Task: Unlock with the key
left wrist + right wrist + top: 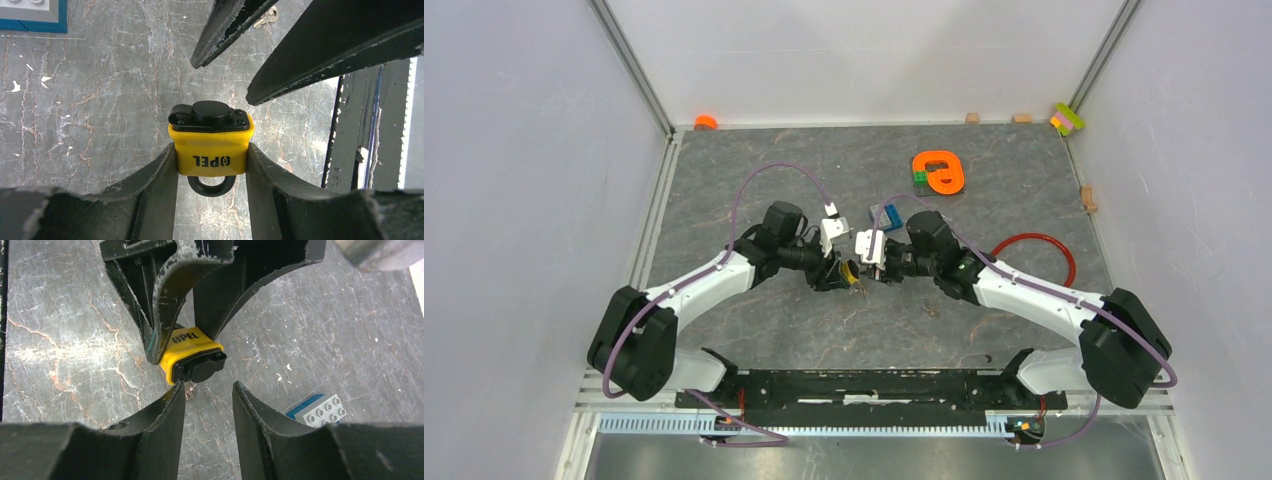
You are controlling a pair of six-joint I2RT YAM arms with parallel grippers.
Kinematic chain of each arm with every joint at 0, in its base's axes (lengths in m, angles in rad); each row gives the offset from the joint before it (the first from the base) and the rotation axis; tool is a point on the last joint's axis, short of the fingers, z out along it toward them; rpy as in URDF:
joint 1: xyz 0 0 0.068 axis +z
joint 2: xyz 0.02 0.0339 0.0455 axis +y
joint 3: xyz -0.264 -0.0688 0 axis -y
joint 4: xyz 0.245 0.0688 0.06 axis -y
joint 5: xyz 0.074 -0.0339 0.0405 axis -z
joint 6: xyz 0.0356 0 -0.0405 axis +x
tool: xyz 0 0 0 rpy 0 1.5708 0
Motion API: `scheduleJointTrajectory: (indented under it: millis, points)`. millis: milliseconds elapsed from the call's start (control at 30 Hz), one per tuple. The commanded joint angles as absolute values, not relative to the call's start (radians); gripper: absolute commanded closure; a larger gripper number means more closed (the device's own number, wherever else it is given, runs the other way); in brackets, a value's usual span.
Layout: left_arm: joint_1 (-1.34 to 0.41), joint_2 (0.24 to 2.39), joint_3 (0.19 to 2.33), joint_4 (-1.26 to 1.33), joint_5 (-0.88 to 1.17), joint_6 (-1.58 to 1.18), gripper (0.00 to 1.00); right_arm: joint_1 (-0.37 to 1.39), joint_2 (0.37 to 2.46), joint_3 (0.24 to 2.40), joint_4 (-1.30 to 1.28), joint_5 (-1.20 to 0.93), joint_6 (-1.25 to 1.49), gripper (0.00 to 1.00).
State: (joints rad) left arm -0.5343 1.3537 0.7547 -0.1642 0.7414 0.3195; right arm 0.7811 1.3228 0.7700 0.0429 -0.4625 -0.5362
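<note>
My left gripper (211, 150) is shut on a small yellow padlock (210, 147), pressing on its two sides; the black shackle points back toward the wrist and the black cap over the keyhole end (212, 112) faces away. My right gripper (208, 386) faces that cap from just in front, open, with nothing between its fingers (170, 410). The key (189, 390), a tiny silver-grey piece, lies on the table under the padlock (192, 347) beside my right gripper's left fingertip. In the left wrist view the key (267, 17) peeks out between the right gripper's fingers (225, 25). From above, both grippers meet at mid-table (860, 272).
A blue and grey toy brick (317, 410) lies just right of my right gripper; it is the brick (886, 215) behind the grippers from above. An orange part with a green block (939, 172) sits further back. A red cable loop (1036, 250) lies at the right.
</note>
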Motion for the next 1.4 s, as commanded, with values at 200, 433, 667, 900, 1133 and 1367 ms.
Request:
scheduleJointTrajectory:
  millis: [200,433,667,900,1133,1367]
  points:
    - [-0.532,1.359,0.801,-0.102,0.785,0.272,0.98,0.811,1.331,0.781,0.085,-0.437,-0.505,0.56]
    - [-0.532,1.358,0.801,-0.101,0.792,0.27,0.98,0.822,1.35,0.777,0.096,-0.426,-0.499,0.57]
    - [-0.532,1.359,0.798,-0.101,0.801,0.277,0.98,0.833,1.359,0.784,0.101,-0.4,-0.503,0.61]
    - [-0.532,1.36,0.792,-0.103,0.795,0.288,0.98,0.832,1.339,0.784,0.094,-0.389,-0.521,0.64]
    - [-0.532,1.364,0.79,-0.105,0.787,0.298,0.98,0.833,1.317,0.783,0.071,-0.423,-0.534,0.63]
    - [-0.532,1.369,0.79,-0.106,0.782,0.306,0.98,0.833,1.3,0.779,0.064,-0.425,-0.544,0.63]
